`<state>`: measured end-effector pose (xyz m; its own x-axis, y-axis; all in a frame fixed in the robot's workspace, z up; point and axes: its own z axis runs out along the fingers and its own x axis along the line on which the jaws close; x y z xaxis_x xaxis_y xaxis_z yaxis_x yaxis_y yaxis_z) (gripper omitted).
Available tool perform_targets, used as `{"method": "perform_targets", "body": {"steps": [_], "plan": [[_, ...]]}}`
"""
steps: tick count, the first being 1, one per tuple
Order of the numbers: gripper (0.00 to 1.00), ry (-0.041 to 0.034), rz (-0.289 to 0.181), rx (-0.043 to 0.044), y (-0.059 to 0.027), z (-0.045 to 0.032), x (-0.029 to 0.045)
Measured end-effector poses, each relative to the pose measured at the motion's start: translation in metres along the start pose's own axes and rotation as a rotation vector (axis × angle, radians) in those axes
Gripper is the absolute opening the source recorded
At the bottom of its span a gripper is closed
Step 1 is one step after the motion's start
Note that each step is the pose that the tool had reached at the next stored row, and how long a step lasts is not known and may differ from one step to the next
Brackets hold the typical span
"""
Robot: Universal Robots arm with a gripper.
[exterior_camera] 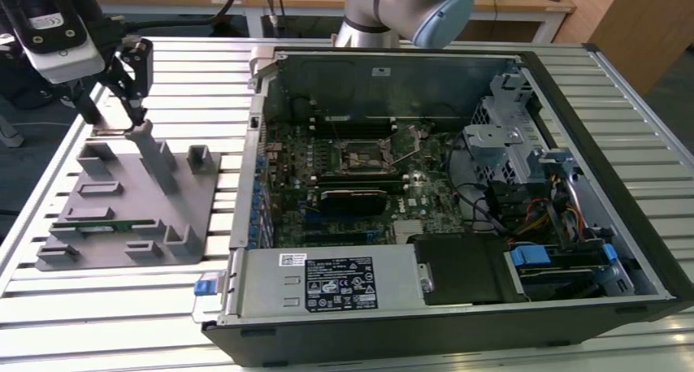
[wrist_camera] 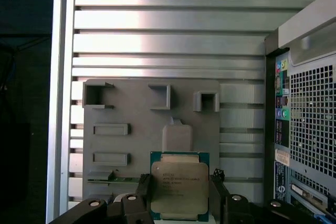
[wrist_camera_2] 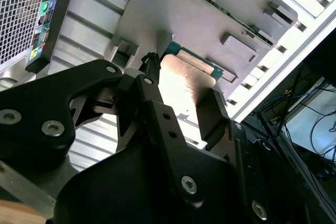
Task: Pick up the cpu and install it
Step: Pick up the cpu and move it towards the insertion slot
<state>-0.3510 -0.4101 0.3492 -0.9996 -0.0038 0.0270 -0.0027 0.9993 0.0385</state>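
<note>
Gripper (wrist_camera: 180, 178) jaws clamp the cpu (wrist_camera: 179, 192) by its edges (skinny hold). A slip could drop it on the tray (exterior_camera: 65, 216) at 6 o'clock.

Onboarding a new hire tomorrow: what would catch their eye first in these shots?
In the first wrist view, the silver-topped cpu sits gripped between the black fingers of the tool, above the grey fixture plate. In the exterior view, the open computer case, its motherboard exposed, takes up the middle of the slatted table, with the fixture plate at the exterior view's left.
</note>
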Motion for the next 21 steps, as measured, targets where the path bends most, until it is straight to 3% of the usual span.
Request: {"method": "perform_targets", "body": {"steps": [12,21], "plan": [[0.53,0.0007,0.000,0.0000,0.0000,-0.0004,-0.0134],[0.53,0.0028,0.000,0.0000,-0.0001,-0.0009,-0.0346]]}}
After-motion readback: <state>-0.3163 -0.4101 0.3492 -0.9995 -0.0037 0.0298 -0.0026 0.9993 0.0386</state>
